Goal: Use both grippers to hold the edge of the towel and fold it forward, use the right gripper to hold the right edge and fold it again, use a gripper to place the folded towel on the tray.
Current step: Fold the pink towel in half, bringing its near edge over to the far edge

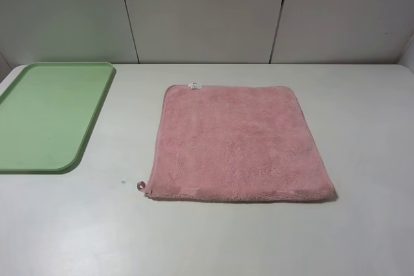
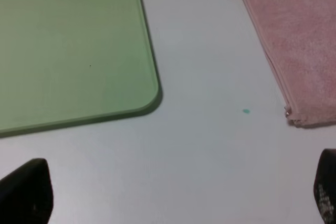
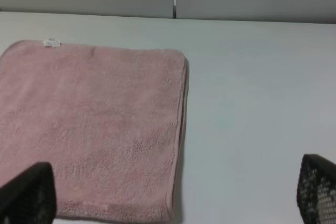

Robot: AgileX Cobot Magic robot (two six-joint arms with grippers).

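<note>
The pink towel (image 1: pixel 239 143) lies flat and unfolded on the white table, right of centre, with its white label (image 1: pixel 194 85) on the far edge and a small loop (image 1: pixel 141 186) at the near left corner. Its near hem (image 1: pixel 239 195) faces the front. The light-green tray (image 1: pixel 52 114) sits at the far left, bare. Neither arm shows in the high view. My left gripper (image 2: pixel 176 192) hovers open short of the tray (image 2: pixel 68 45) and the towel (image 2: pixel 299 40). My right gripper (image 3: pixel 172 192) stands open short of the towel, holding nothing.
A tiny teal speck (image 1: pixel 121 181) marks the table just left of the towel's loop. Pale wall panels (image 1: pixel 207 11) close off the back of the table. White tabletop (image 1: pixel 362 127) runs right of the towel and along the front.
</note>
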